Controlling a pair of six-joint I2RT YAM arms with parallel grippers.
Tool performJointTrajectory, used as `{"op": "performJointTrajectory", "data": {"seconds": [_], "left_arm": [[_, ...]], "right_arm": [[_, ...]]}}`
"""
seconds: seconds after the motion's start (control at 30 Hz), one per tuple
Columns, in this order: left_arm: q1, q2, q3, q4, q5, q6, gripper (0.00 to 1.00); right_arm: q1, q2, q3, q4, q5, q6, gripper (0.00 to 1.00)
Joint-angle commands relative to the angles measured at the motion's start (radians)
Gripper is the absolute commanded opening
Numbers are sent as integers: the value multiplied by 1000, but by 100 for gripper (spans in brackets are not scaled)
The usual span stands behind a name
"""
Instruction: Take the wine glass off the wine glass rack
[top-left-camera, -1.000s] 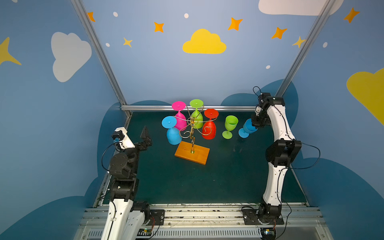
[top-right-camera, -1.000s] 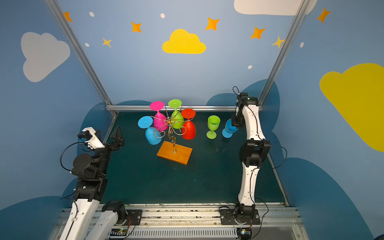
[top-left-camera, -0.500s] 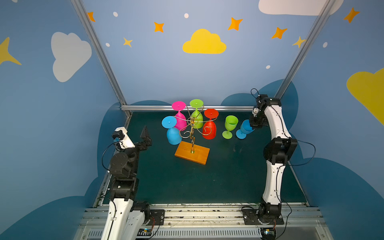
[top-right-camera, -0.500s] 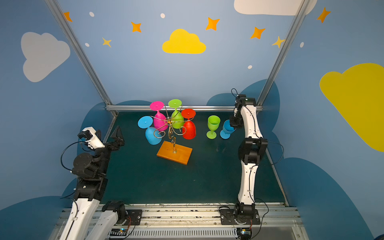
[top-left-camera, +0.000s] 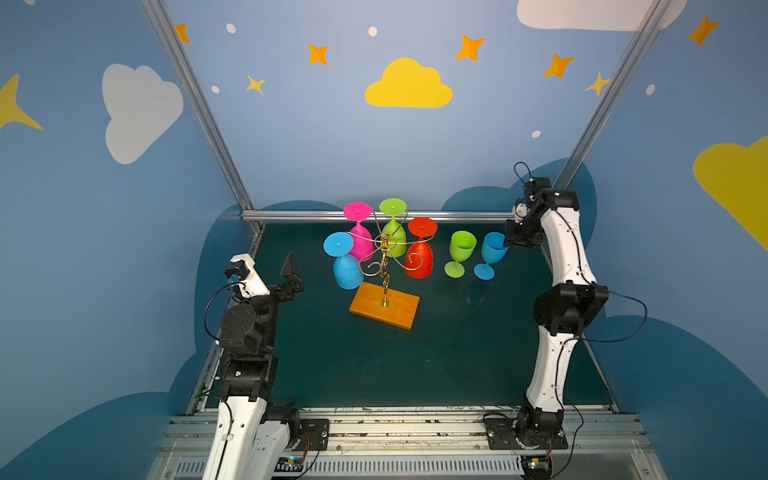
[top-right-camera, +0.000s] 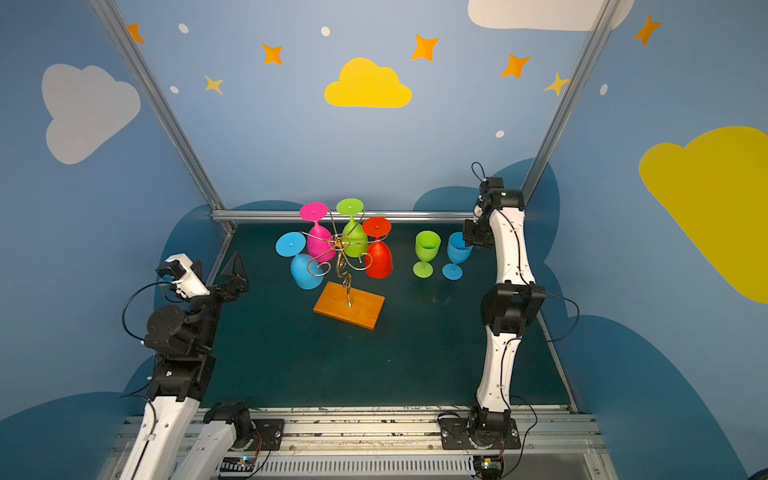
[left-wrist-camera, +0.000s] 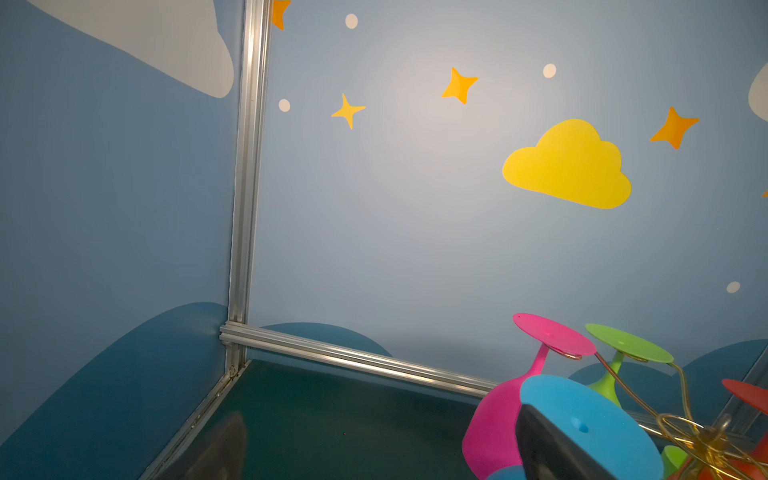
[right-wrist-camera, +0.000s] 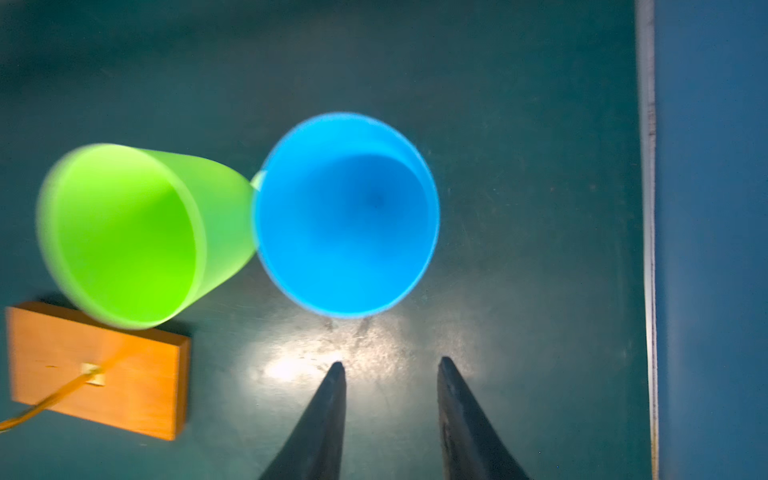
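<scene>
The gold wire wine glass rack (top-left-camera: 384, 257) stands mid-table on its wooden base (top-left-camera: 384, 306). Upside down on its arms hang a blue (top-left-camera: 347, 271), a pink (top-left-camera: 360, 244), a green (top-left-camera: 395, 240) and a red wine glass (top-left-camera: 419, 261). To its right a blue wine glass (top-left-camera: 492, 251) stands upright on the mat, seen from above in the right wrist view (right-wrist-camera: 347, 216). My right gripper (right-wrist-camera: 390, 363) hovers just beside and above its rim, open, with only mat between its fingers. At the left edge my left gripper (top-left-camera: 293, 274) is wide open and holds nothing.
A green wine glass (top-left-camera: 460, 251) stands upright touching or nearly touching the blue one (right-wrist-camera: 124, 232). The right wall and its metal rail (right-wrist-camera: 646, 208) run close beside my right gripper. The rack's base (right-wrist-camera: 99, 370) lies left of the standing glasses.
My right gripper has opened and let go of the blue wine glass, which now stands on the mat beside the green one. The right wrist has drawn back slightly. The left arm has not moved.
</scene>
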Motion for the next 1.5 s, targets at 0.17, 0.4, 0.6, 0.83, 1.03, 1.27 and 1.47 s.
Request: {"op": "performJointTrajectory", "data": {"seconds": [0.17, 0.4, 0.6, 0.83, 1.03, 1.27, 1.47], "left_arm": [[4, 33, 77, -130, 63, -38, 99], [58, 85, 199, -363, 266, -291, 91], [118, 130, 206, -313, 581, -571, 77], [205, 223, 171, -82, 909, -872, 65], [212, 275, 188, -52, 1022, -893, 60], [209, 359, 249, -98, 1100, -847, 55], [200, 423, 298, -100, 1116, -823, 54]], "right_arm": [[-2, -605, -584, 360, -192, 47, 39], [4, -1155, -1171, 795, -271, 136, 56], [4, -1299, -1298, 761, -404, 127, 59], [23, -1422, -1475, 815, -522, 173, 58], [47, -1458, -1551, 853, -559, 223, 58], [117, -1496, -1619, 906, -563, 255, 64], [163, -1522, -1649, 934, -527, 284, 77]]}}
